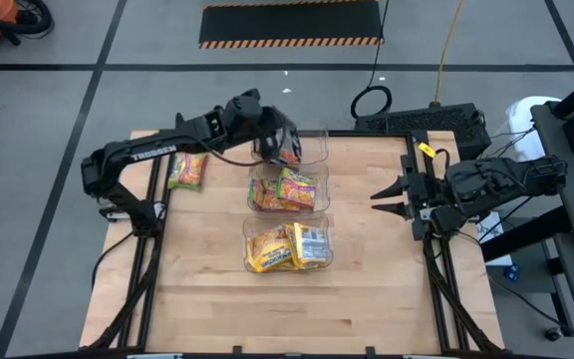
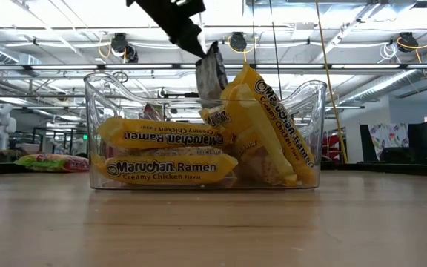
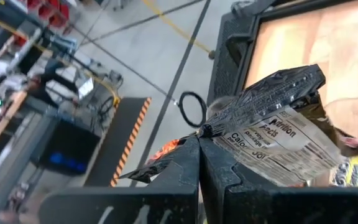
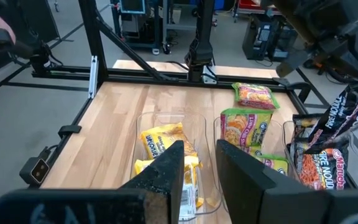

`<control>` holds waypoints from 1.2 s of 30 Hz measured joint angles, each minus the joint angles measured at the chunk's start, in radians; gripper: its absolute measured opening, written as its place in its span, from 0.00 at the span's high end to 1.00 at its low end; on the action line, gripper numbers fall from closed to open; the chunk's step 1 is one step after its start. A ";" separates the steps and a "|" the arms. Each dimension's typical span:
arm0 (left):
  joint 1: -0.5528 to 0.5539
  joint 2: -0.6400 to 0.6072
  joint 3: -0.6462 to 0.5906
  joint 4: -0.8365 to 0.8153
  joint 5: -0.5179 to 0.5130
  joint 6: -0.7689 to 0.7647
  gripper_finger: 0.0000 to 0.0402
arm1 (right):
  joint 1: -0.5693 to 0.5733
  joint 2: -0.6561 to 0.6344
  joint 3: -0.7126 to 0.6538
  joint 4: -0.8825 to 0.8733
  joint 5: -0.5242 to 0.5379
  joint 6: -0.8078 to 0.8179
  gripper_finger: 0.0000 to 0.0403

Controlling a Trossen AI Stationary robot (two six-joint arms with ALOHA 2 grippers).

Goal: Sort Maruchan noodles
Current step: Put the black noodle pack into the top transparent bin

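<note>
A: Left tool (image 1: 285, 143) is clamped on a dark noodle packet (image 4: 344, 121), hanging over the far bin (image 1: 314, 146); right tool (image 1: 385, 197) waits apart at the desk (image 1: 367, 289) edge

B: Probably lower it inside the walls before letting go, so it lands with its kind

- Yellow packets (image 1: 285, 247): piled in bin nearest table's front edge, some flat, some leaning on end; "Creamy Chicken" printed.
- Green-yellow packets (image 1: 289, 189): heaped in middle bin, at 12 o'clock from yellow.
- Dark packet (image 3: 278, 134): hanging above far bin, pinched by edge.
- One green-pink packet (image 1: 187, 171): flat on table, 9 o'clock from middle bin.
</note>
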 joint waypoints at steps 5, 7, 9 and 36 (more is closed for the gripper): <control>0.019 0.032 0.000 0.043 0.046 0.069 1.00 | 0.000 0.000 0.000 -0.026 0.000 0.005 0.77; 0.026 0.051 0.000 0.042 0.050 0.102 1.00 | 0.000 0.000 0.000 -0.028 0.000 0.005 0.77; 0.035 0.071 0.000 0.039 0.057 0.136 1.00 | 0.000 0.000 0.000 -0.027 0.000 0.006 0.77; 0.127 0.259 0.000 0.144 0.292 0.457 1.00 | 0.000 0.000 0.000 -0.021 0.001 0.008 0.77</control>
